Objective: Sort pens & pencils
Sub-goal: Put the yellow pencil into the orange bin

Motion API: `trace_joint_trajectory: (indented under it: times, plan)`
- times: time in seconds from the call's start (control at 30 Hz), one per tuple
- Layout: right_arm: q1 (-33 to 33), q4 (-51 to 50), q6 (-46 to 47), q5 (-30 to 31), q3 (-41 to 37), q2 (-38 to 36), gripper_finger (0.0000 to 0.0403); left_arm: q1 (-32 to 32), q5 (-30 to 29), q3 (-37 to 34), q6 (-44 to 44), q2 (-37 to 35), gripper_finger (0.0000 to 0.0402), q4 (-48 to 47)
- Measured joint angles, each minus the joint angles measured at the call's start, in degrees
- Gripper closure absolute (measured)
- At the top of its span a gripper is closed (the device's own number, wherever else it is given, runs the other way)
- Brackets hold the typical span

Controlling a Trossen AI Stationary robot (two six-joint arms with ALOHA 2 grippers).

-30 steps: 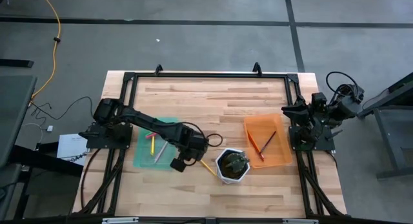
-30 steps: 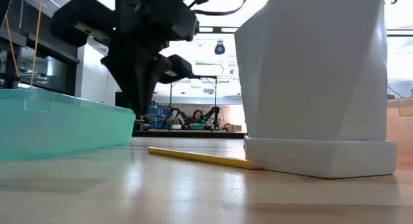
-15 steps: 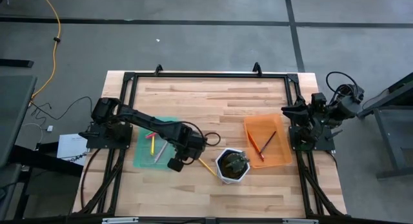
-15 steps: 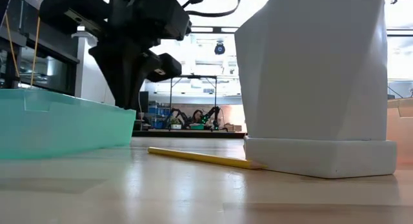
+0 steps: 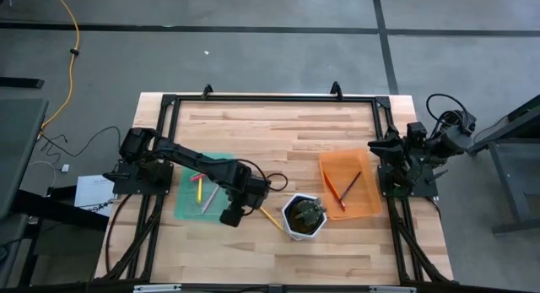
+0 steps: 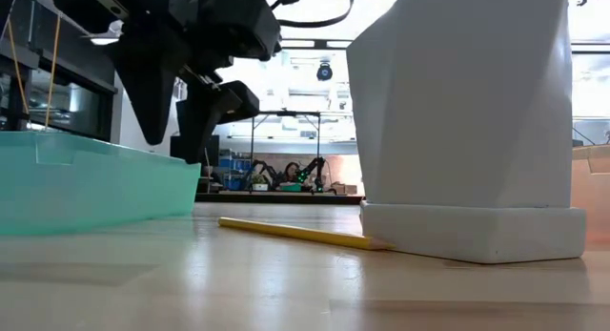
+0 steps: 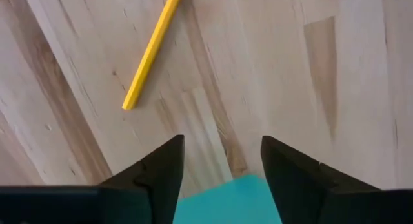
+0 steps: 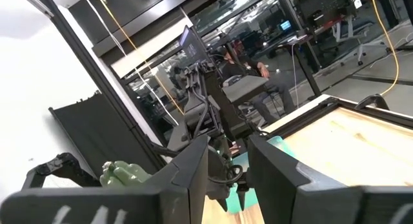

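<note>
The left gripper (image 5: 229, 215) hangs with its fingers about half open and empty over the right front corner of the teal tray (image 5: 187, 210), which holds what look like pink, yellow and grey pens (image 5: 201, 190). A yellow pencil (image 7: 153, 50) lies on the bench (image 5: 270, 132) between tray and white pot (image 5: 304, 215); two more pencils (image 5: 348, 188) lie in the orange tray (image 5: 369, 204). The right gripper (image 5: 395, 146) waits at the bench's right edge, fingers partly parted, empty.

This is a robotics laboratory or workshop. The wooden table (image 5: 278, 137) carries a black metal frame (image 5: 274, 97) and stands on a grey concrete floor (image 5: 253, 40) marked with dark lines. A yellow cable (image 5: 71, 40) runs over the floor, left of the table. Beyond the table, other robot arms (image 6: 286, 171) stand on similar frames, under bright ceiling lights, with glass walls (image 8: 258, 24) behind.
</note>
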Motion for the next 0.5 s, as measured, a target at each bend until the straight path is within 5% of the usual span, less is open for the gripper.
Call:
trace_joint_trajectory:
  times: [0.5]
  plan:
    - [0.00,0.00,2.09,-0.08,0.00,0.01,0.0300,0.14,-0.71,0.00,-0.62,0.00,0.0240,10.48]
